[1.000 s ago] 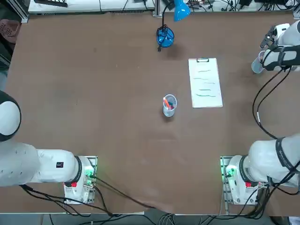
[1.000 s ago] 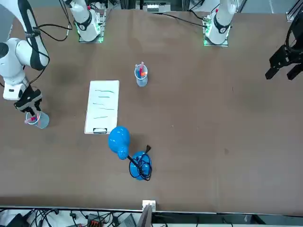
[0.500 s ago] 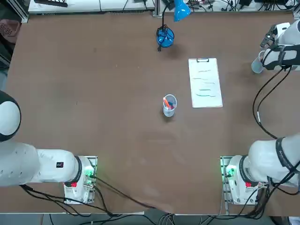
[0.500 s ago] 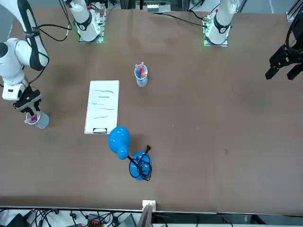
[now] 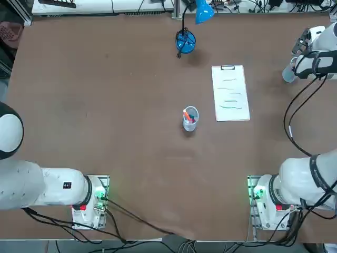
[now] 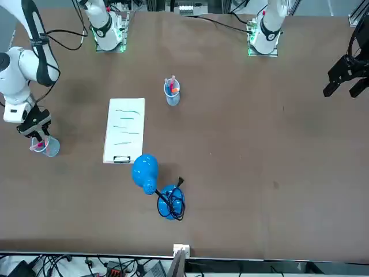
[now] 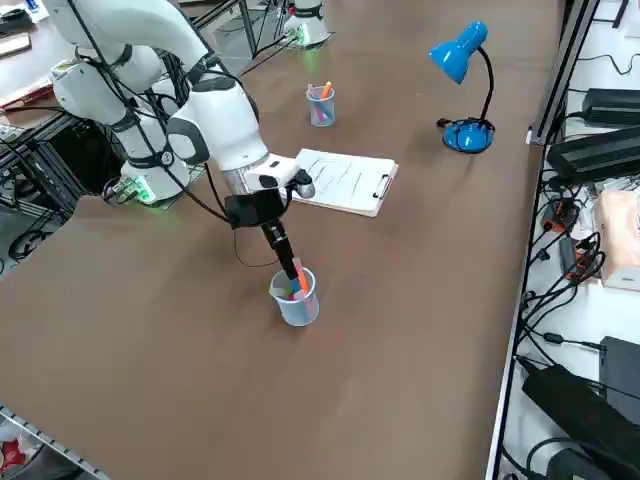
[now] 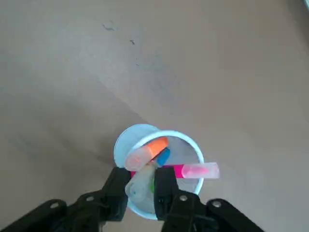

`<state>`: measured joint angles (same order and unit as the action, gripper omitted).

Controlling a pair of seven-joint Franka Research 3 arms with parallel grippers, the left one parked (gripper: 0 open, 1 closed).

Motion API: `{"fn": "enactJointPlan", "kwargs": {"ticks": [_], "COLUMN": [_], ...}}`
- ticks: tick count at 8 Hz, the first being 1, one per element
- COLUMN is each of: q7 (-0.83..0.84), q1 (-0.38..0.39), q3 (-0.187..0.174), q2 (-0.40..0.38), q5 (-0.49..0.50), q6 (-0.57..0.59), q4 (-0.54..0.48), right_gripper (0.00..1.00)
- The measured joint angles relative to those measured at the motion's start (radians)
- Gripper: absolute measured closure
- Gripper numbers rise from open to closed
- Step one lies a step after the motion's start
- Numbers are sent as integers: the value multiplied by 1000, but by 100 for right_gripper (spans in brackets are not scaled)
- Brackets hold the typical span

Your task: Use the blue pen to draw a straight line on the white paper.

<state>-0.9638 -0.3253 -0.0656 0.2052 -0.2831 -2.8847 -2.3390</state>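
My right gripper (image 8: 142, 191) hangs over a clear cup (image 8: 145, 130) near the table's right edge (image 5: 288, 75), with both fingers dipped inside. They are apart around a pale-topped pen (image 8: 140, 186) standing in the cup. An orange pen (image 8: 147, 150) and a pink pen (image 8: 195, 170) lean in the same cup. Of the blue pen only a short blue bit (image 8: 163, 157) shows beside the orange one. The white paper (image 5: 230, 94) lies flat to the left of the gripper, its clip at the far end and several teal lines across it.
A second clear cup (image 5: 190, 118) with pens stands mid-table, left of the paper. A blue desk lamp (image 5: 185, 41) sits at the far edge. The table's right edge runs close behind the gripper's cup (image 7: 296, 297).
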Motion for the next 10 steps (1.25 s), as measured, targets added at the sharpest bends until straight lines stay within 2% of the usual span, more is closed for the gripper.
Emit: {"fn": "enactJointPlan", "kwargs": {"ticks": [3, 8, 10], "q7": [0, 0, 5], "q1": [1, 0, -1], "q3": [1, 1, 1], "q2": [-1, -12, -45], "q5": [0, 0, 1], "q6": [1, 93, 205], "q4": [7, 59, 116], "right_gripper": [81, 81, 81]}}
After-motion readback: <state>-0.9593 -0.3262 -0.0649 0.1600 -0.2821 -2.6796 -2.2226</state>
